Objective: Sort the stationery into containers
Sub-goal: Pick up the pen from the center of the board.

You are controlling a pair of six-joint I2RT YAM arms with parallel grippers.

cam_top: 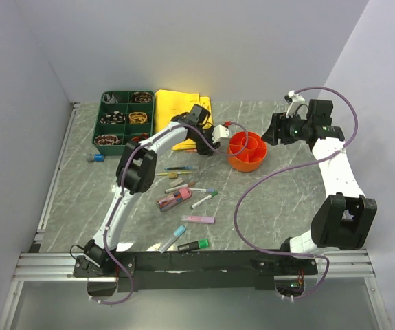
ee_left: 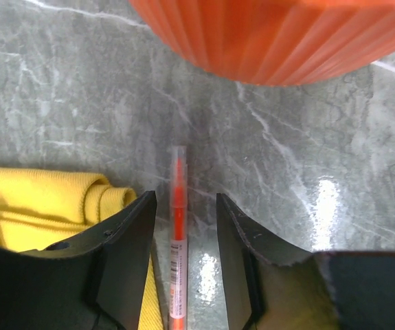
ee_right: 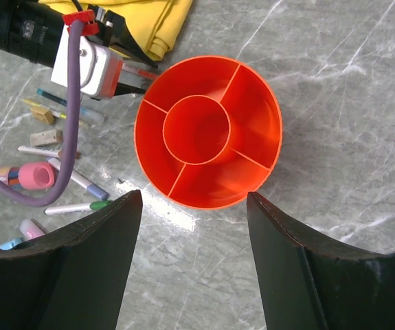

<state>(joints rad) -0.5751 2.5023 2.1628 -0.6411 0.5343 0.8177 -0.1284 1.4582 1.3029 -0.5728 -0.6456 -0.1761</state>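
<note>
Right now the left gripper (ee_left: 184, 201) straddles a red pen (ee_left: 177, 180) just beside the orange divided pot (ee_left: 279, 34), jaws apart. Closing off-centre could roll the pen under the yellow cloth (ee_left: 39, 199). The right gripper (ee_right: 194, 198) hangs spread above the pot.

The top camera looks down from high above the near edge, far enough back to take in the whole table (cam_top: 286, 199). The left wrist camera sits low and very close, facing the outer wall of the orange pot (ee_left: 279, 41). The right wrist camera looks straight down into that pot from higher up — all 3 views share it.
</note>
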